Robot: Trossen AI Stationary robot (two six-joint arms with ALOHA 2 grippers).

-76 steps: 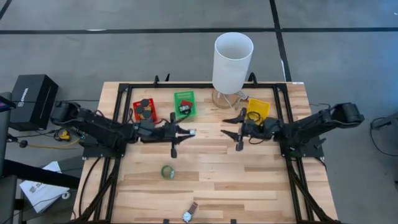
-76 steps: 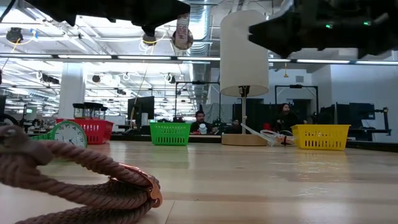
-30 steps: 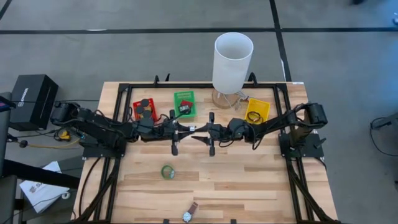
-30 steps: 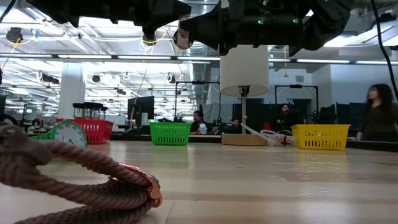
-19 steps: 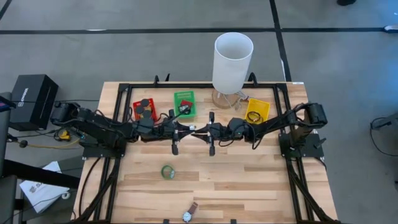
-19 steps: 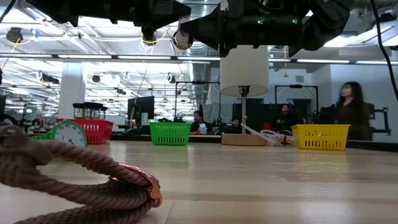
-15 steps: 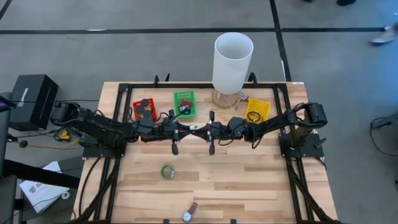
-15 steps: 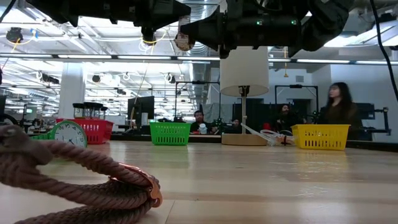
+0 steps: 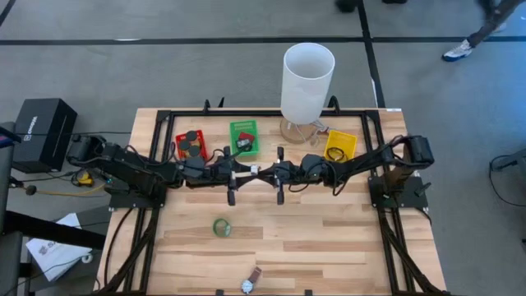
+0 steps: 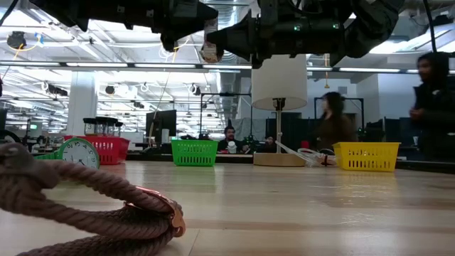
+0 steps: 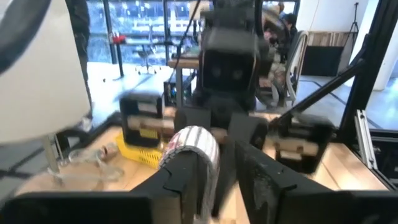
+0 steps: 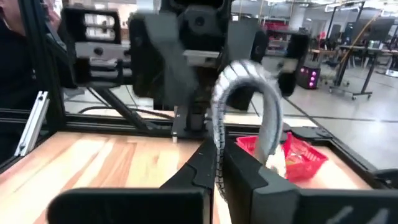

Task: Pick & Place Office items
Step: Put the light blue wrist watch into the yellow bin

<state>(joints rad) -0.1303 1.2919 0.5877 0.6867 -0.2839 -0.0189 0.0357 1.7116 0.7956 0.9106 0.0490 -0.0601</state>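
Observation:
A silvery ring (image 9: 255,170) hangs in mid-air over the table's middle, between my two grippers, which meet tip to tip. My right gripper (image 12: 217,163) comes in level from the right and is shut on the ring (image 12: 245,99). My left gripper (image 11: 221,177) comes in level from the left. Its fingers stand apart, with the ring's (image 11: 189,146) other side between them. A green clock and a wristwatch (image 9: 249,284) are on the table nearer the front edge. My right gripper pinches the ring's band (image 12: 217,140) between its two fingers, on the side of the ring nearest to it. The fingers lie level, coming from the table's right. The ring stands on edge, lifted well clear of the table. My left gripper: I cannot tell whether its fingers (image 11: 186,180) touch the ring.
Along the far side stand a red bin (image 9: 191,146) with black cylinders, a green bin (image 9: 243,136) and a yellow bin (image 9: 340,145) with a ring in it. A tall white cylinder (image 9: 308,82) stands behind them. People move in the room beyond.
My right gripper has shut on the ring, which my left gripper holds out to it. My right arm has moved in toward the middle, my left arm has about kept its place, and the ring has stayed where it was in the air.

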